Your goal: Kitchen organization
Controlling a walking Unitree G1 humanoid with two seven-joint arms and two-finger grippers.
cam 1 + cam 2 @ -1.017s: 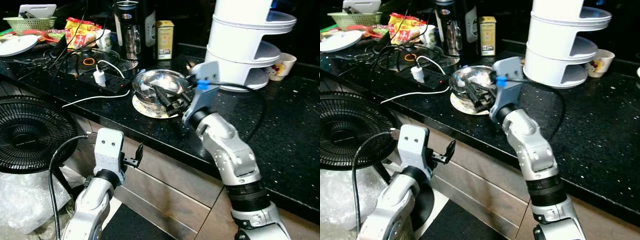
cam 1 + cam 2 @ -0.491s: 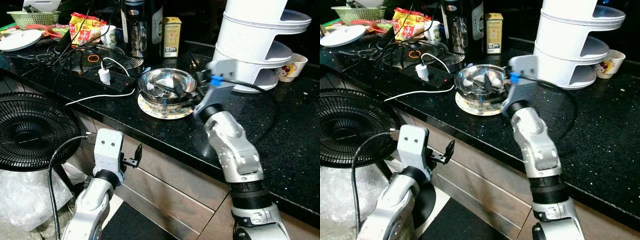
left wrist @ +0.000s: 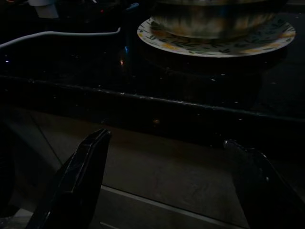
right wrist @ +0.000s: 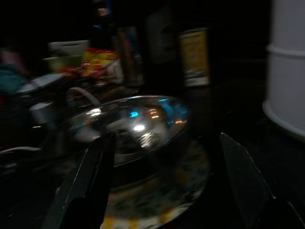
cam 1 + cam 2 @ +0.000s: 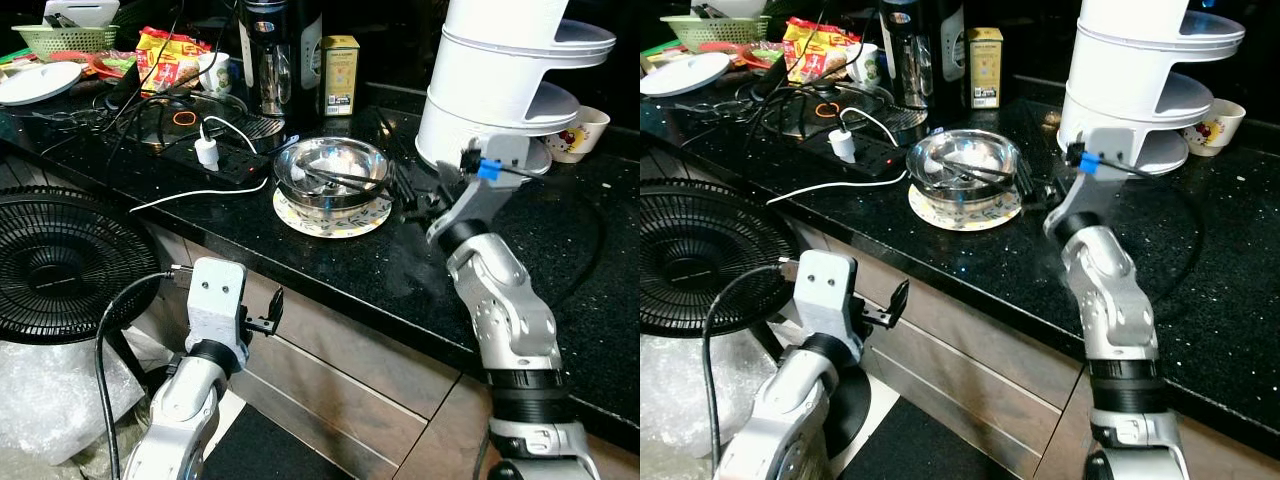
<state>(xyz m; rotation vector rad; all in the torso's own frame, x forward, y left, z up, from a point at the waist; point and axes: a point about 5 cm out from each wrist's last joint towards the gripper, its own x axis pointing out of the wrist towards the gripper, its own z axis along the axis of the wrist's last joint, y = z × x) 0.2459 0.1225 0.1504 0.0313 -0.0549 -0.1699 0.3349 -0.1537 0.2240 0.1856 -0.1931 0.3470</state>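
Observation:
A shiny steel bowl (image 5: 332, 170) sits on a patterned plate (image 5: 330, 216) near the front of the black counter (image 5: 400, 270). A dark slender thing lies across the inside of the bowl. My right gripper (image 5: 403, 196) hovers just off the bowl's right rim, open, nothing between its fingers; in the right wrist view (image 4: 167, 138) the bowl (image 4: 128, 124) lies straight ahead. My left gripper (image 5: 274, 306) hangs low in front of the cabinet drawers, open and empty, and the left wrist view (image 3: 166, 138) looks up at the plate (image 3: 214, 43).
A white tiered rack (image 5: 500, 85) stands behind my right arm, a cup (image 5: 583, 132) beside it. A power strip with a white charger (image 5: 207, 152) and cables lies left of the bowl. A kettle (image 5: 270, 55), yellow tin (image 5: 341, 62) and snack bag (image 5: 165, 60) line the back. A black fan (image 5: 60, 265) stands left.
My right gripper has drawn back out of the bowl and moved right, to just beside its rim. The left arm has stayed put. The camera has shifted a little.

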